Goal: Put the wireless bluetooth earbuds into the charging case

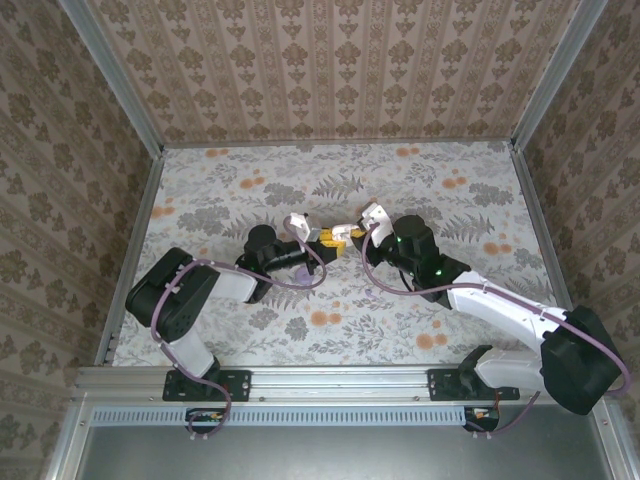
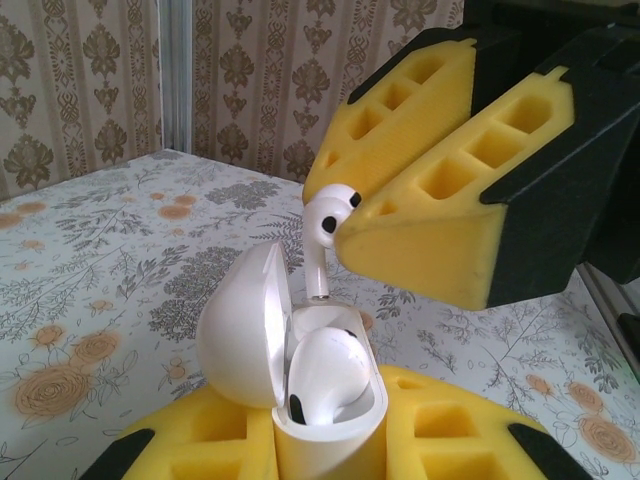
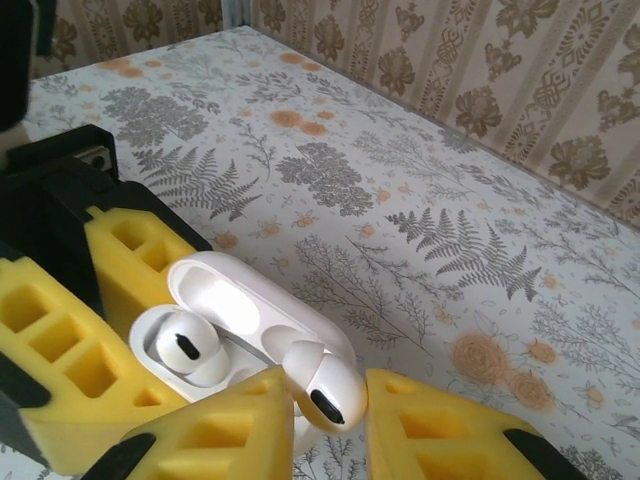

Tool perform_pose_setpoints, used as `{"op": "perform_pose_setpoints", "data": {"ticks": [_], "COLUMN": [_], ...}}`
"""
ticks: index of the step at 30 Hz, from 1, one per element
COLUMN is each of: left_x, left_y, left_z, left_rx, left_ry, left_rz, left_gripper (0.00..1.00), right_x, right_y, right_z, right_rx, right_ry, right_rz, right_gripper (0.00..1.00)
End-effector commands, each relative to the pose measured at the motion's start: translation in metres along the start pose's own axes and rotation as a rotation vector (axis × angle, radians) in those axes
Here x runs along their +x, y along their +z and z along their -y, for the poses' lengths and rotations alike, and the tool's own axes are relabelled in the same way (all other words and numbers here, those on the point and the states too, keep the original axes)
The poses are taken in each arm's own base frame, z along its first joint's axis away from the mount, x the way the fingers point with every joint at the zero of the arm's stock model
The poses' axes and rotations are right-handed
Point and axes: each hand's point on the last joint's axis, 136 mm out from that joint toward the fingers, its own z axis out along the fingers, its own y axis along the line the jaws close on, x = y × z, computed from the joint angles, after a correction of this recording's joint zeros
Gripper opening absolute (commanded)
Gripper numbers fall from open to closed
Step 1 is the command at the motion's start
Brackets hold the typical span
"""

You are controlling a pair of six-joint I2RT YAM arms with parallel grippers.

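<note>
Looks roughly half done: clamps the open charging case (image 2: 240, 340) in the left claw (image 2: 330, 450) over the bench (image 1: 250, 200) with one earbud (image 2: 325, 375) seated, pinches the second earbud (image 3: 325, 385) stem-down in the right claw (image 3: 330, 415) just at the empty socket (image 3: 255, 345), leaves lowering and release to do.

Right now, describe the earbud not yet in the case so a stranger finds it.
Well above the floral table the left tool holds an open white charging case. Just above it, the right tool pinches this earbud, stem down; its twin already sits inside the case.
</note>
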Motion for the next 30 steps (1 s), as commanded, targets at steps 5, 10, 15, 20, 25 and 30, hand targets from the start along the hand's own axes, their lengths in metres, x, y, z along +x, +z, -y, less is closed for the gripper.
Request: {"op": "perform_pose_setpoints", "data": {"ticks": [5, 10, 15, 20, 25, 30], "left_x": [-0.022, -0.025, -0.024, -0.022, -0.023, -0.022], "left_y": [-0.001, -0.001, -0.001, -0.002, -0.002, -0.003], "left_z": [0.011, 0.012, 0.011, 0.013, 0.014, 0.015], "left_rx": [0.037, 0.038, 0.035, 0.036, 0.035, 0.035], "left_ry": [0.071, 0.077, 0.081, 0.088, 0.095, 0.098], "left_rz": [0.047, 0.052, 0.046, 0.033, 0.035, 0.031], "left_gripper": [0.12, 0.12, 0.12, 0.12, 0.12, 0.12], "right_x": [-0.001, 0.002, 0.002, 0.001, 0.003, 0.002], "right_y": [0.001, 0.002, 0.0, -0.001, 0.001, 0.002], "right_z": [0.002, -0.004, -0.004, -0.01, -0.018, -0.023], "right_rx": [0.023, 0.014, 0.033, 0.012, -0.019, -0.046], "right_ry": [-0.056, -0.097, -0.134, -0.16, -0.157, -0.15], "right_rz": [-0.029, -0.046, -0.057, -0.07, -0.073, -0.073], "right_gripper": [0.22, 0.22, 0.21, 0.22, 0.23, 0.28]}}
